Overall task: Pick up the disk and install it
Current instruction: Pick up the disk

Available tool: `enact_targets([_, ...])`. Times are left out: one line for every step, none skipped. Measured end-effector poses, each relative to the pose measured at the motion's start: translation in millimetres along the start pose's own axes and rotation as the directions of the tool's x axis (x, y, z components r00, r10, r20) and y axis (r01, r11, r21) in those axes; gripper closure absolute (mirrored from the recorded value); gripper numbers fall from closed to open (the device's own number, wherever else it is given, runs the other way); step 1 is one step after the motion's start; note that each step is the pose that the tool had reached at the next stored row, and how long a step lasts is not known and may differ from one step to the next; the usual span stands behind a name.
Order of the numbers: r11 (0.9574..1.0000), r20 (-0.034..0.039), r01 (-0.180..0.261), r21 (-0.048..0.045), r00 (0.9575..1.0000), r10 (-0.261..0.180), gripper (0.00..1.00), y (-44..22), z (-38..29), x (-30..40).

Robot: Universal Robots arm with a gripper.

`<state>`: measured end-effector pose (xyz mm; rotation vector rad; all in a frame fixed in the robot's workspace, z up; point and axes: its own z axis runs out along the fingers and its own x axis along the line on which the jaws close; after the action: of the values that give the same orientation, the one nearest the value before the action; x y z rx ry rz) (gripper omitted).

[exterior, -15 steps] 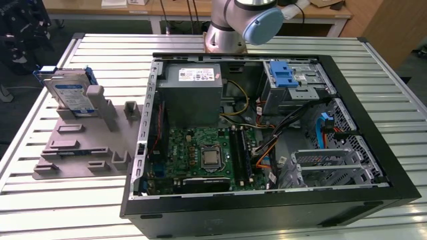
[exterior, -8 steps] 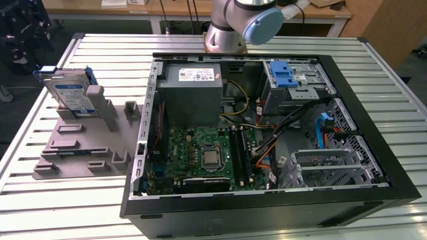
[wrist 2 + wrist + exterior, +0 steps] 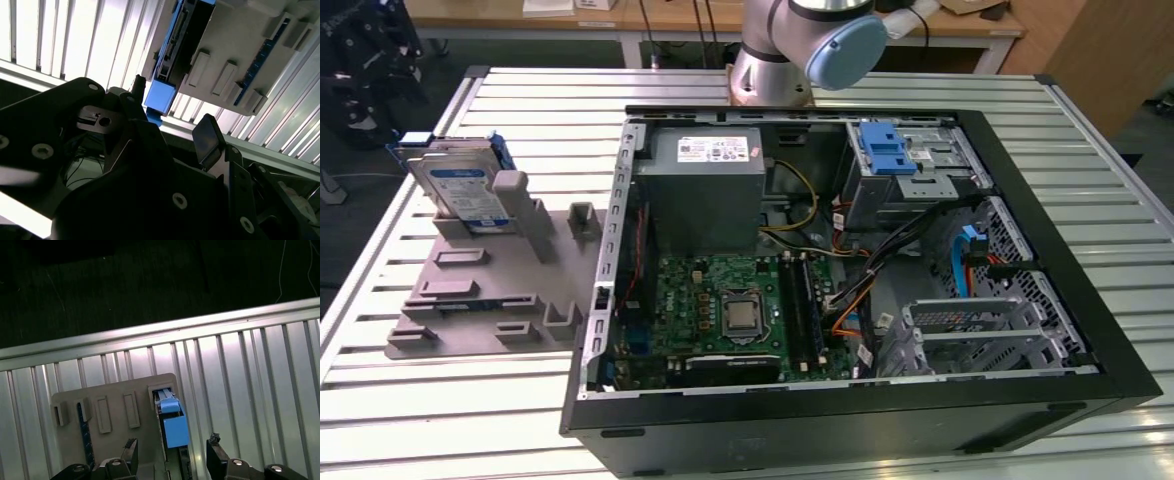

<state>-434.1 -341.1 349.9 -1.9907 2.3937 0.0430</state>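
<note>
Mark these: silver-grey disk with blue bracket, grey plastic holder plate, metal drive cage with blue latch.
disk (image 3: 458,190), exterior view, label face.
holder plate (image 3: 520,266), exterior view, flat base.
drive cage (image 3: 886,150), exterior view, blue latch.

Slatted metal table (image 3: 720,90); wooden desks (image 3: 680,15) behind; dark floor (image 3: 125,280).

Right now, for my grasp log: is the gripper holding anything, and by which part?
Nothing: the gripper is open, and the disk stands in its holder.

No print was legible: the disk (image 3: 464,192) carried a white-and-blue label, the power supply (image 3: 704,200) a white sticker.
</note>
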Motion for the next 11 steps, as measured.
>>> enact_targets([1.0000, 0.0000, 0.000, -0.0001, 1.0000, 0.000, 0.35, 0.0, 0.3, 0.0])
enact_targets([1.0000, -0.0001, 0.000, -0.0002, 1.0000, 0.000, 0.35, 0.0, 0.5, 0.0])
enact_targets([1.0000, -0.0002, 0.000, -0.0002, 1.0000, 0.000, 0.35, 0.0, 0.5, 0.0])
enact_targets([1.0000, -0.0002, 0.000, -0.0002, 1.0000, 0.000, 0.35, 0.0, 0.6, 0.0])
enact_targets([1.0000, -0.0001, 0.000, -0.0002, 1.0000, 0.000, 0.35, 0.0, 0.6, 0.0])
enact_targets([1.0000, -0.0001, 0.000, -0.0001, 1.0000, 0.000, 0.35, 0.0, 0.6, 0.0])
enact_targets([1.0000, -0.0001, 0.000, -0.0001, 1.0000, 0.000, 0.35, 0.0, 0.7, 0.0])
enact_targets([1.0000, -0.0001, 0.000, -0.0001, 1.0000, 0.000, 0.35, 0.0, 1.2, 0.1])
enact_targets([1.0000, 0.0001, 0.000, 0.0002, 1.0000, 0.000, 0.35, 0.1, 1.7, 0.0])
enact_targets([1.0000, 0.0000, 0.000, 0.0001, 1.0000, 0.000, 0.35, 0.1, 2.0, 0.0])
enact_targets([1.0000, 0.0000, 0.000, -0.0001, 1.0000, 0.000, 0.35, 0.2, 2.3, 0.0])
